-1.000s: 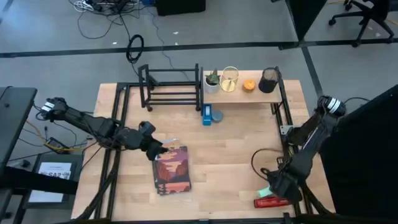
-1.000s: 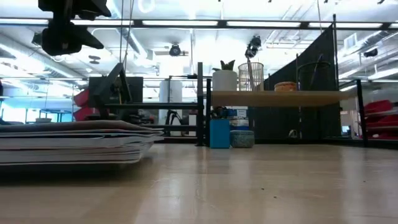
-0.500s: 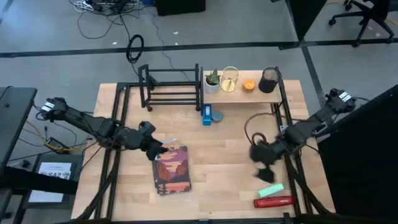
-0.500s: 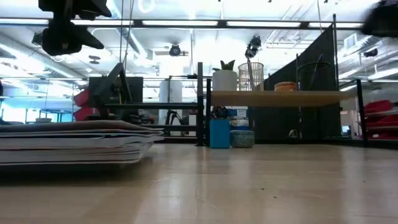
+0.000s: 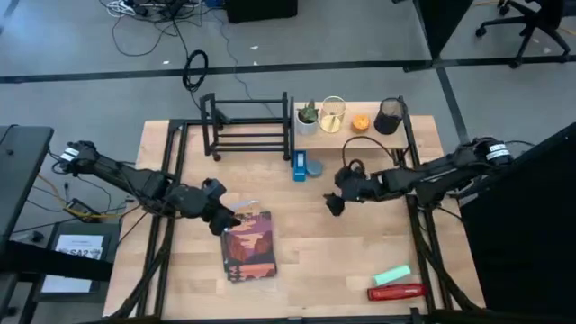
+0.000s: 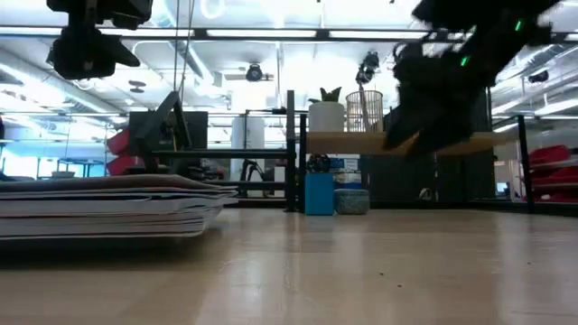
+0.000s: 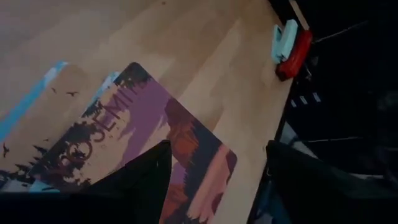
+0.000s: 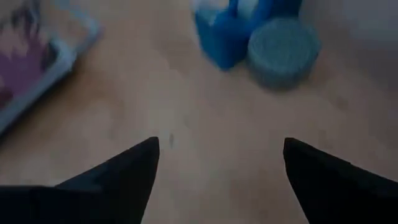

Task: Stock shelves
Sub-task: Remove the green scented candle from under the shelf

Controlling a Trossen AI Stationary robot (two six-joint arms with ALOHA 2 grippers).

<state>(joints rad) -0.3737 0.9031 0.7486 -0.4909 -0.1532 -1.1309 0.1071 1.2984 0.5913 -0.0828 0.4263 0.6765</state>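
The black bar rack point(image 5: 245, 126) and the pale plank shelf point(image 5: 351, 128) stand at the table's far edge. The shelf carries a potted plant point(image 5: 308, 115), a wire cup point(image 5: 333, 113), an orange thing point(image 5: 360, 122) and a dark cup point(image 5: 390, 115). A stack of books point(image 5: 248, 245) with a purple-and-orange cover point(image 7: 124, 143) lies flat at the near left. My left gripper point(image 5: 229, 219) hangs open above the stack's far corner. My right gripper point(image 5: 333, 205) is open above the table's middle, near a blue box point(image 8: 225, 32) and a grey round tin point(image 8: 283, 50).
A mint-green block point(image 5: 393, 274) and a red thing point(image 5: 393, 292) lie at the near right corner. The blue box point(image 5: 299, 167) and the tin point(image 5: 314, 167) stand on the table in front of the gap between rack and shelf. Bare tabletop point(image 5: 324, 256) lies between books and block.
My right gripper has swung from the near right corner, beside the mint block and red thing, toward the table's middle and far side, ending near the blue box. The block and the red thing stay where they lay.
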